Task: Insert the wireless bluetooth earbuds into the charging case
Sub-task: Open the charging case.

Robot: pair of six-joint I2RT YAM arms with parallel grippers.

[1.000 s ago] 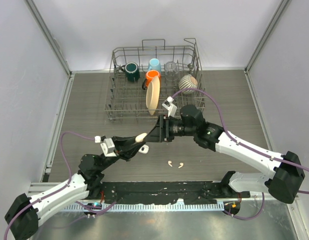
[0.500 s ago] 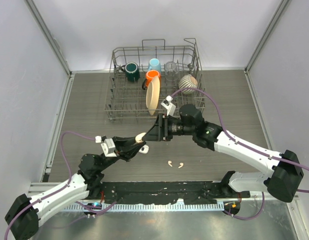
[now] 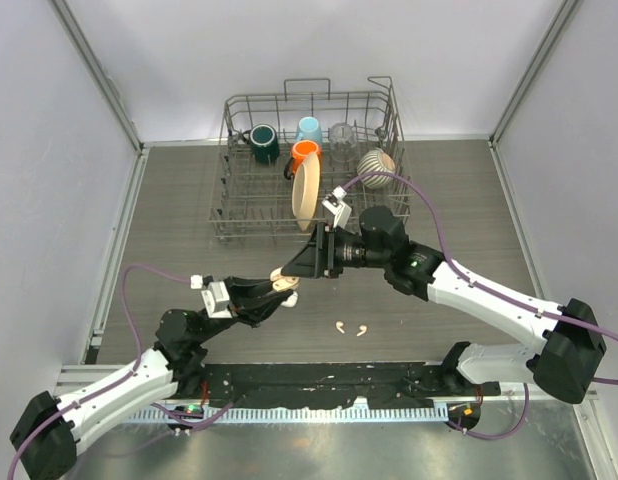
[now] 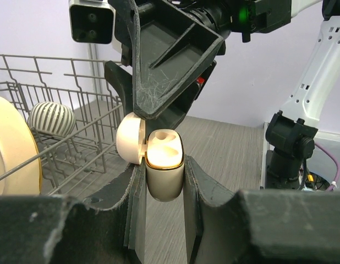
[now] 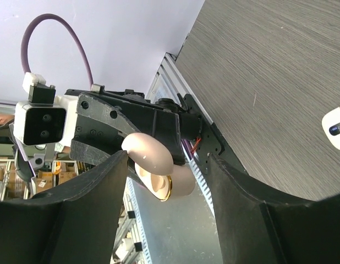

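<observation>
**Case aloft and open, earbuds down on the surface to its right**

The left gripper [image 4: 163, 171] is clamped on the body of a cream rounded plastic charging case [image 4: 165, 184], holding it in the air with the mouth up. Its hinged lid [image 4: 130, 138] is swung open to one side, and the sockets look unfilled.

The right gripper [image 3: 301, 262] reaches in from the far right. Its jaws are apart and straddle the case, with a gap only on the right side in its own wrist view. Whether a finger touches the lid cannot be told.

The two tiny white plastic earbuds [image 3: 350, 327] are not in either gripper. They lie side by side on the grey wood-grain surface [image 3: 469, 200], below the case, nearer the arm bases and off to the right. Their stem direction is too small to read.

The next move probably turns on that offset. The right arm is free and on the earbuds' side, so it is better placed to drop down and pick one. The case would wait, mouth up, in the left.
</observation>
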